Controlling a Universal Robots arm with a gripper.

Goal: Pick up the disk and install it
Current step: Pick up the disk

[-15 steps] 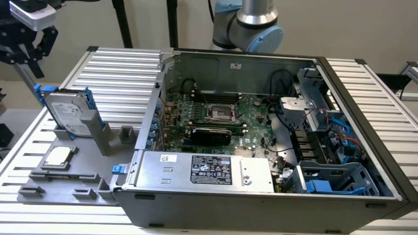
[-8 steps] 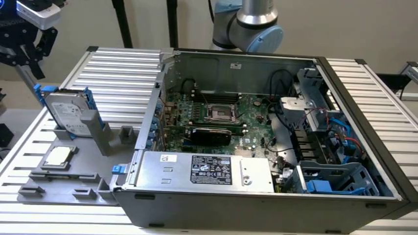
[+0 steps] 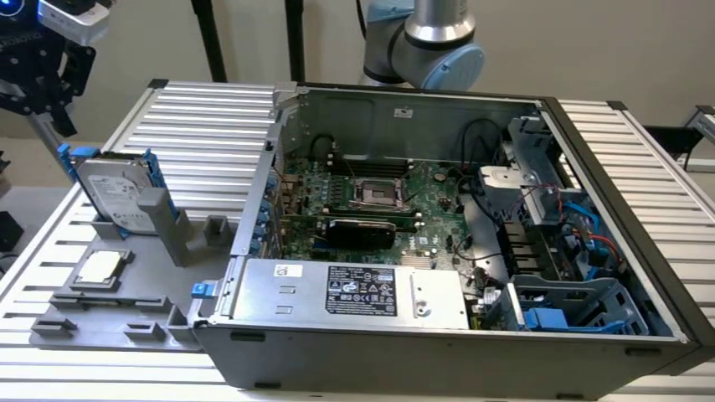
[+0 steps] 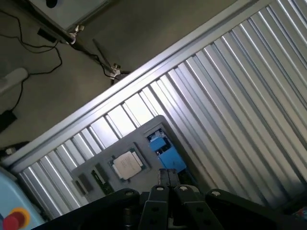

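Note:
The disk [image 3: 115, 197] is a silver-grey hard drive with blue side rails. It stands on edge in a slot of the grey fixture plate [image 3: 146, 289] at the exterior view's left. My black gripper [image 3: 50, 100] hangs high above and slightly left of it, holding nothing. In the wrist view the gripper [image 4: 168, 179] has its fingers pressed together, and the disk's blue rail [image 4: 164, 151] shows just beyond their tips. The open computer case [image 3: 447, 234] lies beside the fixture, with blue-trimmed drive bays [image 3: 575, 306] at its near right corner.
A small square silver chip [image 3: 100, 266] [image 4: 127, 164] rests on the fixture in front of the disk. A silver power supply box [image 3: 357, 293] sits at the case's front. Ribbed aluminium table [image 3: 213, 117] surrounds everything; cables lie on the floor [image 4: 43, 48] beyond its edge.

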